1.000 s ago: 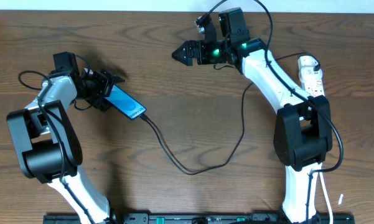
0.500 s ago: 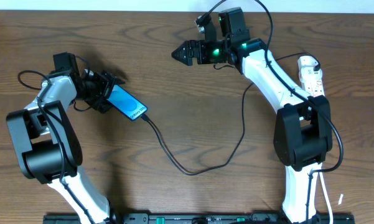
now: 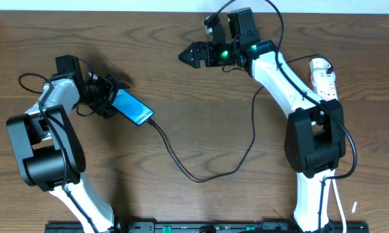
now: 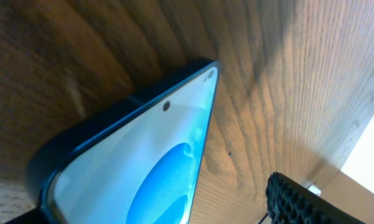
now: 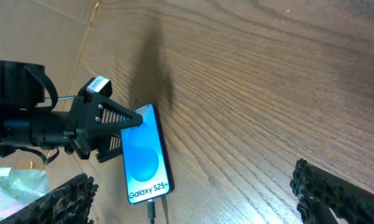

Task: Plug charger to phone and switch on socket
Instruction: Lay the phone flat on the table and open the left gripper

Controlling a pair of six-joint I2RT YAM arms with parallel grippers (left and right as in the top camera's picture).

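Wooden table (image 3: pixel 200 97), phone (image 3: pixel 133 109) top between left fingers (image 4: pixel 295 200)

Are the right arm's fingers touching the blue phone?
Apart. The overhead view shows the right fingers over the table, far from the phone.

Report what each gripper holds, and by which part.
Right gripper: nothing, jaws open. Left gripper straddles the phone's top end, opposite the charger; whether it is clamped cannot be told.

A robotics lab bench is showing: a left arm (image 3: pixel 48 149) and a right arm (image 3: pixel 314 139) are rising from a black rail (image 3: pixel 200 227) at the near edge of a wood-grain table (image 3: pixel 181 84).
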